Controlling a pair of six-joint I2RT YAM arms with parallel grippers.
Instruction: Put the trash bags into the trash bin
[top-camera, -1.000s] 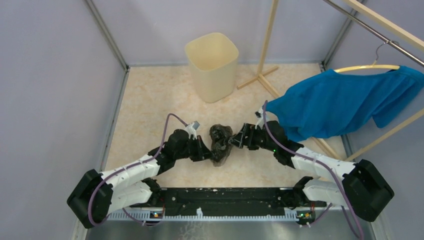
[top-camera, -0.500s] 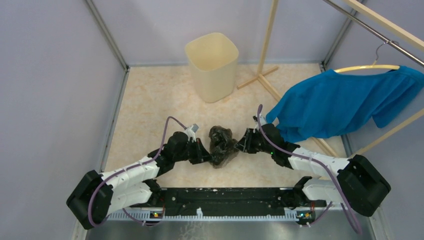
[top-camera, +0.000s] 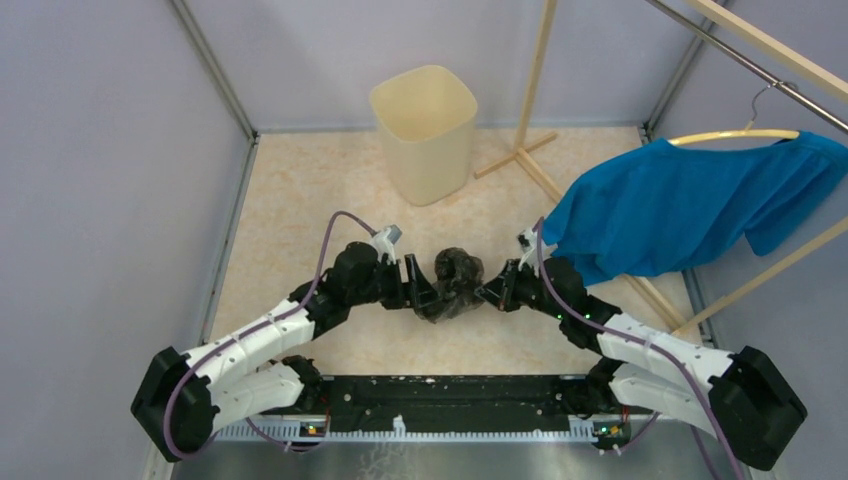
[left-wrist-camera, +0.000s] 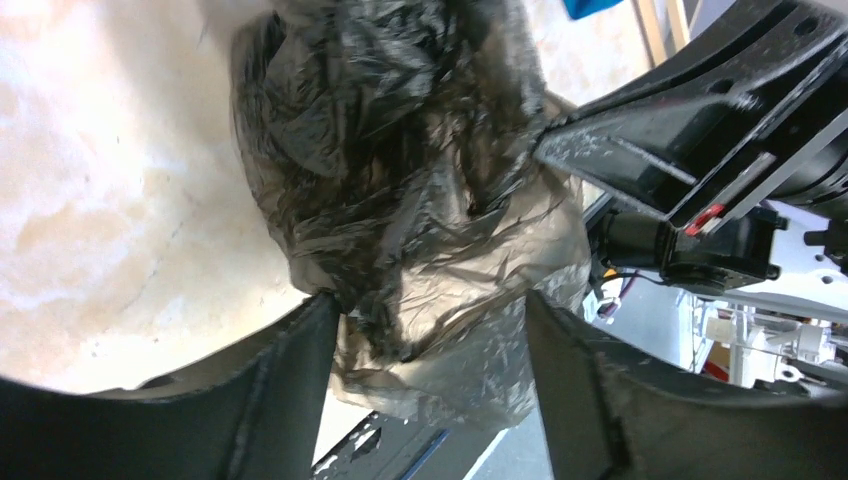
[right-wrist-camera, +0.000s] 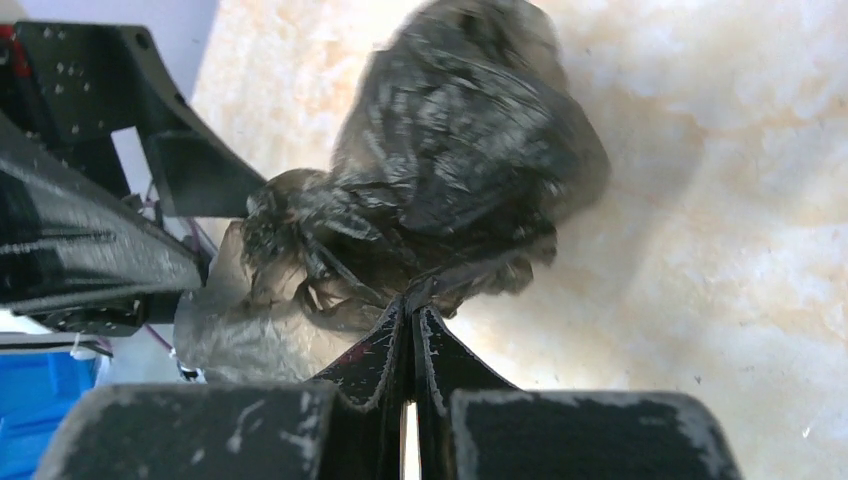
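The trash bag (top-camera: 455, 283) is a crumpled dark grey-brown bundle between my two grippers, near the middle of the floor. My left gripper (top-camera: 420, 285) is at its left side, open; in the left wrist view its fingers (left-wrist-camera: 300, 350) stand wide apart with a loose fold of the bag (left-wrist-camera: 400, 180) between them. My right gripper (top-camera: 488, 293) is at the bag's right side. In the right wrist view that gripper (right-wrist-camera: 412, 305) is shut, pinching a twist of the bag (right-wrist-camera: 450, 170). The cream trash bin (top-camera: 425, 130) stands upright at the back, well apart from the bag.
A blue cloth garment (top-camera: 680, 205) hangs on a hanger at the right, close above my right arm. A wooden rack post and its feet (top-camera: 530, 110) stand right of the bin. Grey walls (top-camera: 110, 200) enclose the floor. A black rail (top-camera: 450, 395) runs along the near edge.
My left gripper has opened and released the bag. My right gripper has closed onto the bag's right side. The bag has shifted slightly right and away from the bases.
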